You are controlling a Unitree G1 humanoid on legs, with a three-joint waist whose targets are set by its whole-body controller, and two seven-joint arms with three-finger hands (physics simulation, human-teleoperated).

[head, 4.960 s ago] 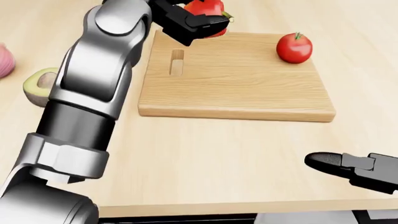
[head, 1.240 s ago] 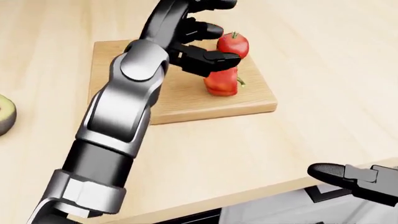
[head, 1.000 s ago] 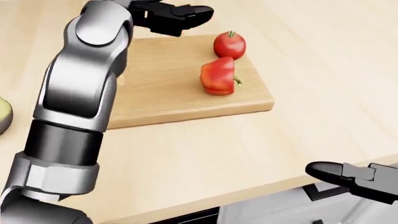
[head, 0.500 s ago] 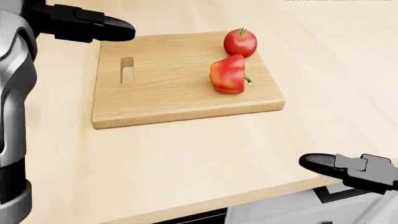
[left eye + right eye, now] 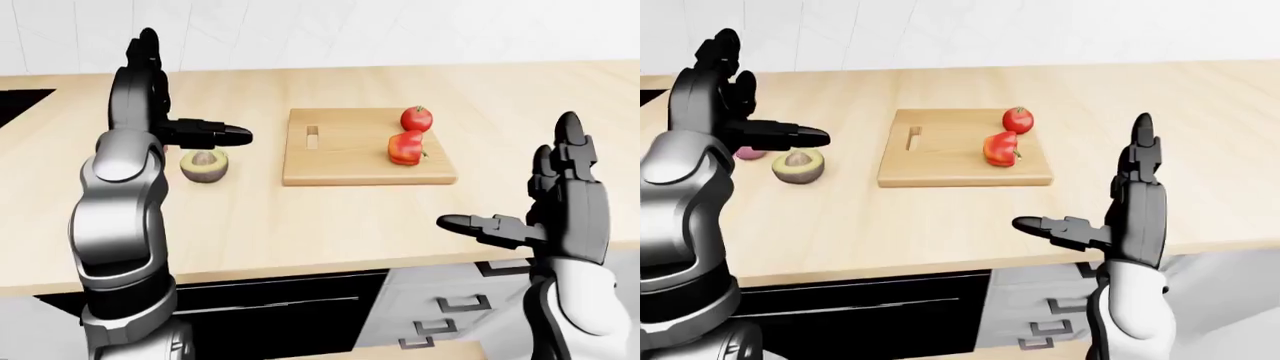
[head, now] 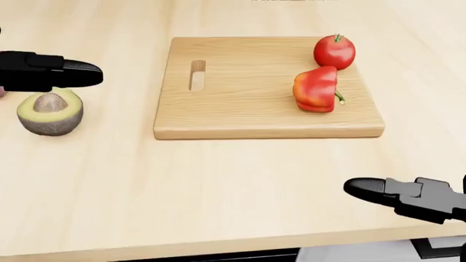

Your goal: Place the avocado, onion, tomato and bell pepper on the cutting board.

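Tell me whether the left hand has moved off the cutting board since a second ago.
Yes. The left hand has swung left, clear of the cutting board, and now hangs open above the avocado, leaving the bell pepper on the board.

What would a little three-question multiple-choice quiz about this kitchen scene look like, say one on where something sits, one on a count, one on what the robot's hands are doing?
1. Where is the avocado half?
A. on the cutting board
B. on the counter, left of the cutting board in the head view
C. in the left hand

2. How many vegetables lie on the cutting board?
A. two
B. three
C. four

3. What are the hands doing?
A. both grip food
B. the right holds the tomato
C. both are open and empty

Answers:
1 B: it rests on the bare counter.
2 A: only the tomato and bell pepper.
3 C: the left hand and right hand show spread fingers.
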